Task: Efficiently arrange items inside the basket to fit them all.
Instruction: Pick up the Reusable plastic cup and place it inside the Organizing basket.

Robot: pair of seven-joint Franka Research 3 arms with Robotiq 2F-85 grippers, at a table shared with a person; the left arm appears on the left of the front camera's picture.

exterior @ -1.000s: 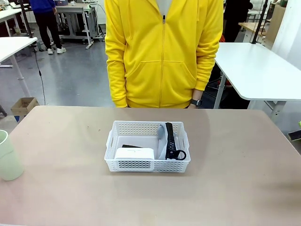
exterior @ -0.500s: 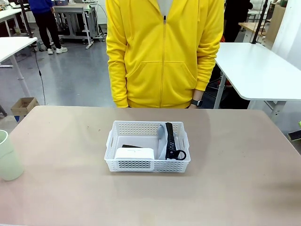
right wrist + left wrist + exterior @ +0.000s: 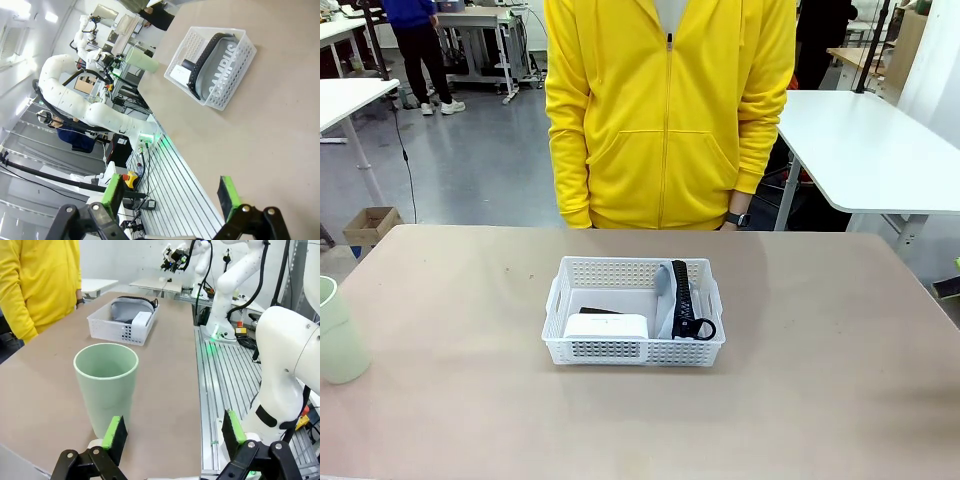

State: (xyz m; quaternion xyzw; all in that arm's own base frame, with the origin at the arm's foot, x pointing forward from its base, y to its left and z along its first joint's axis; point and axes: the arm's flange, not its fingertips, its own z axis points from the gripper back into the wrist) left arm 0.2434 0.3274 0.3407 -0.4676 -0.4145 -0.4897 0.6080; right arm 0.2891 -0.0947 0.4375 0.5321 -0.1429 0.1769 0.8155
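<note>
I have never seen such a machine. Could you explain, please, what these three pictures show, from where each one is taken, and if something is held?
These are two robot arms at a table. One picture looks across it at a person in yellow. The other two come from cameras on the wrists, looking along each gripper's green-padded fingers. The left gripper is open near a pale green cup; the right gripper is open too. Nothing is held. The white basket contains a grey pouch and a small white box.

Bright even light, soft shadows, sharp focus
</note>
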